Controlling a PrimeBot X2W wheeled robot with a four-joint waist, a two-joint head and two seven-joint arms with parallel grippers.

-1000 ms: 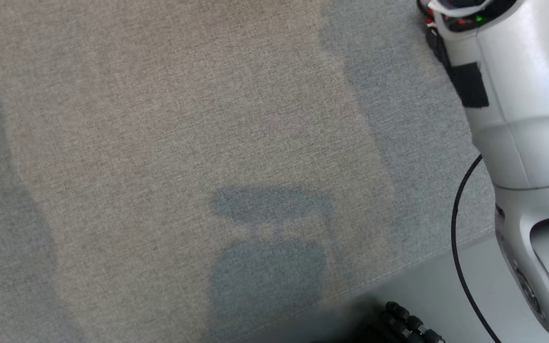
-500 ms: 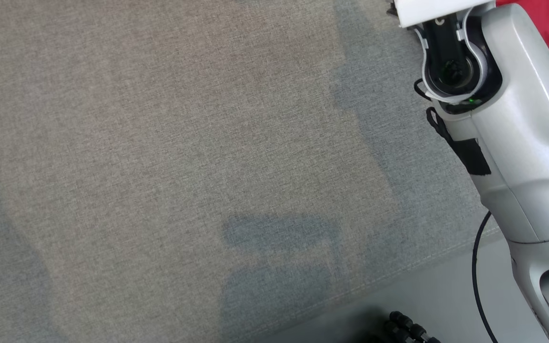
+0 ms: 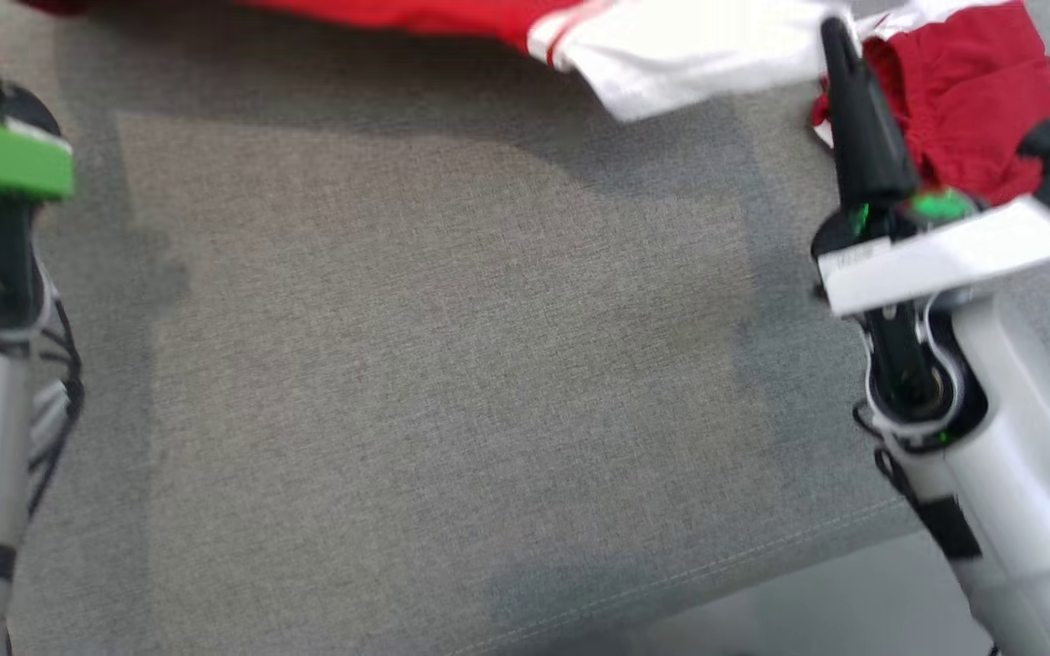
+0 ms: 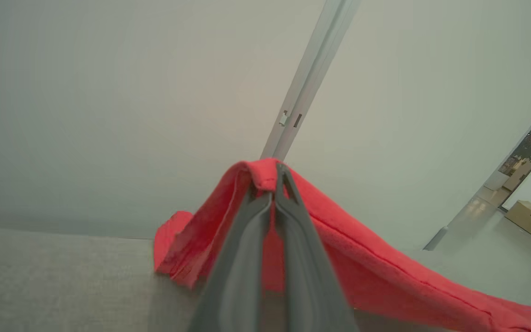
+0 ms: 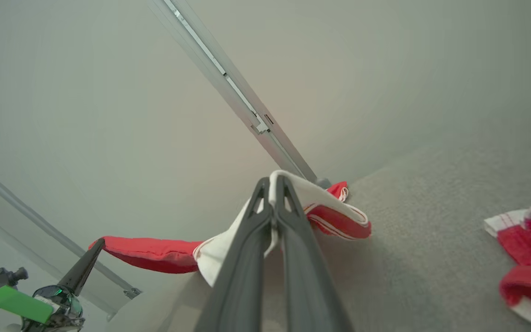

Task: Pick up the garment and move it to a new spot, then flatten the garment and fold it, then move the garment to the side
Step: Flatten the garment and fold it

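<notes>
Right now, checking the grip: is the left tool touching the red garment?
Touching. The left wrist view shows the left tool shut on a fold of the garment, with red cloth pinched between its fingertips and hanging down both sides.

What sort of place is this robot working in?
Probably an indoor test room or lab: a grey fabric-covered table, a bare pale wall with a metal rail, and a cardboard box on the floor beyond.

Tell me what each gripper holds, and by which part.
Both hold one red-and-white garment, stretched between them: the left gripper is shut on a red edge, the right gripper on a white edge.
</notes>
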